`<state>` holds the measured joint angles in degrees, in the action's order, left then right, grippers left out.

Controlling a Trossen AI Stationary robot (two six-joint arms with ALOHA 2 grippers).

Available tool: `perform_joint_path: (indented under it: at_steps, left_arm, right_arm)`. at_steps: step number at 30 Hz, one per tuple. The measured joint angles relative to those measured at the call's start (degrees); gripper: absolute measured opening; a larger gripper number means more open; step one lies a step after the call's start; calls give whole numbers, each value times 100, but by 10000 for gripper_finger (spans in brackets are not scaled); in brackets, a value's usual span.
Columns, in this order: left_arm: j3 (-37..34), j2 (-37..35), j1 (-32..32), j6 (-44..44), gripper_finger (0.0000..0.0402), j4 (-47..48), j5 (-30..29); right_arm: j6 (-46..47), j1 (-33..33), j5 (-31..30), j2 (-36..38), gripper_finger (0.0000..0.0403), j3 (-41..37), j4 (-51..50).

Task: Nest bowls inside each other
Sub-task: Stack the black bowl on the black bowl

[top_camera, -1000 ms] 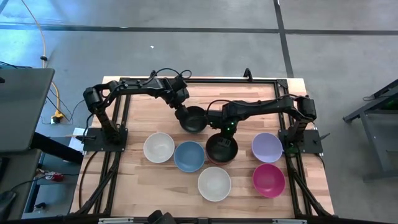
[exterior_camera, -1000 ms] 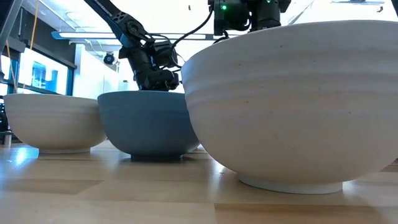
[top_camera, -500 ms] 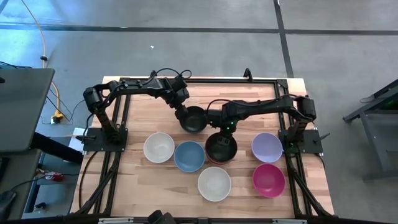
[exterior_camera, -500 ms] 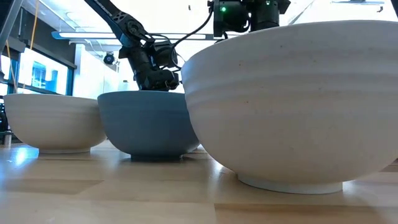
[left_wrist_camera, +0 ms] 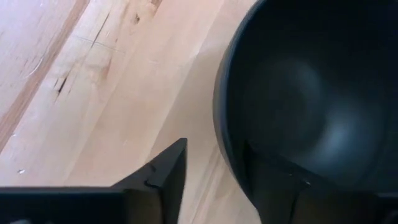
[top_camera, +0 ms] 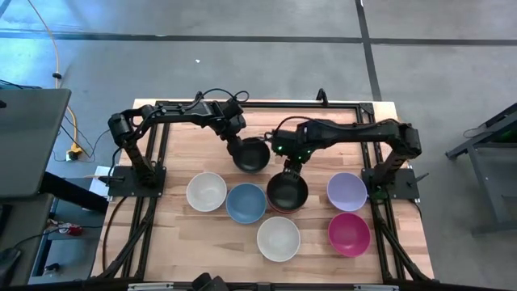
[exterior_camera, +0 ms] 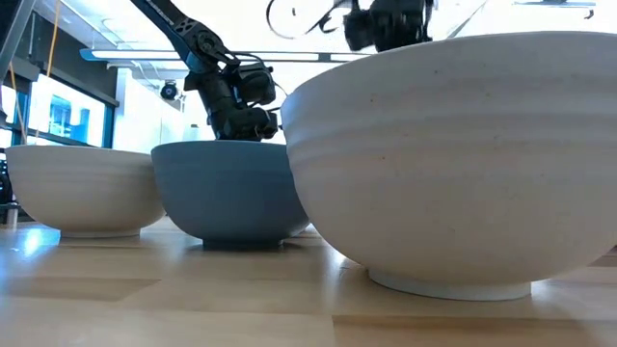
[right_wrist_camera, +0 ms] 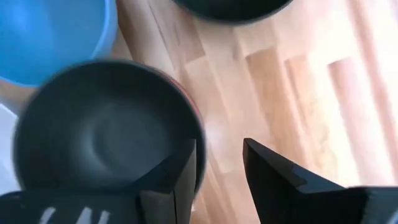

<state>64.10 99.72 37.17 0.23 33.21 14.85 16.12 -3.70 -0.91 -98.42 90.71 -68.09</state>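
A smooth white bowl [top_camera: 279,238] is sitting nearest the table's front edge. Behind it, the right gripper [top_camera: 288,168] is hovering with fingers apart over a stacked black bowl [top_camera: 287,192]. Farther back, the left gripper [top_camera: 240,148] is straddling another black bowl's [top_camera: 251,154] rim, fingers spread.

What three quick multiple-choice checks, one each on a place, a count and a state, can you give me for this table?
1. The lavender bowl sits:
A) between two white ones
B) next to the magenta bowl, on the right arm's side
C) under the left gripper

2. How many white bowls show in the high view?
A) one
B) two
C) four

3. The right gripper is:
A) shut on the blue bowl
B) shut on nothing
C) open beside a black bowl

Key:
1. B, the two lie side by side.
2. B, only two are white.
3. C, wood shows between its fingers.
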Motion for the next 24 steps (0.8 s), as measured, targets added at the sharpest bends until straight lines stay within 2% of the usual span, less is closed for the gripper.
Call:
perform_joint_path:
  at_steps: [7,16,24]
  left_arm:
    - [0,0,-2,245,12,4,3]
    - [98,-2,26,319,5,107,10]
    - [1371,0,-25,570,2,1287,104]
  right_arm:
    - [-186,0,-471,633,126,418,-9]
    - [-331,-53,-864,1529,117,652,-363]
    - [118,-124,-1567,2097,81,652,-1368]
